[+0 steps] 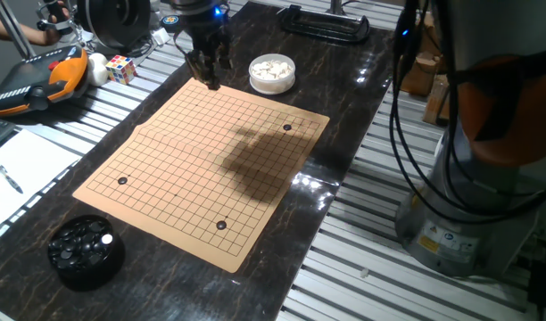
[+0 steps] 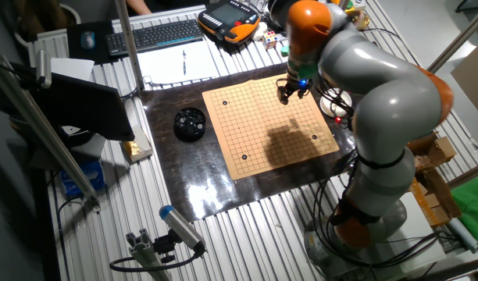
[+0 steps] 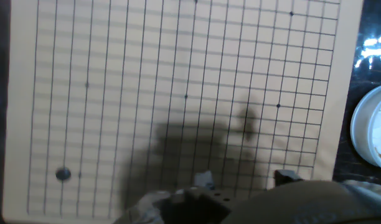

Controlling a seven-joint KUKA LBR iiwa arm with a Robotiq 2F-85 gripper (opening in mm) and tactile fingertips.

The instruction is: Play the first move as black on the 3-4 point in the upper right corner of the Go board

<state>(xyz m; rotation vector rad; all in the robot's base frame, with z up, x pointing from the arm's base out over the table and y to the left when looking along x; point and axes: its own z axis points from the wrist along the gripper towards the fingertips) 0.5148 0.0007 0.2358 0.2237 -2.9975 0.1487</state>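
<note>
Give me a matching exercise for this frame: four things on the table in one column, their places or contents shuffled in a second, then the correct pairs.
Things:
1. black bowl
2. white bowl
3. gripper
4. Go board

Descriptions:
A. over the board's far corner
B. holds white stones
C. carries three black stones
D. holds dark stones, off the board's near corner

Pairs: 1-D, 2-B, 3-A, 4-C

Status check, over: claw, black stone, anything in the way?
Claw above board's far corner, state unclear. Three black stones already on board. No obstruction visible.
</note>
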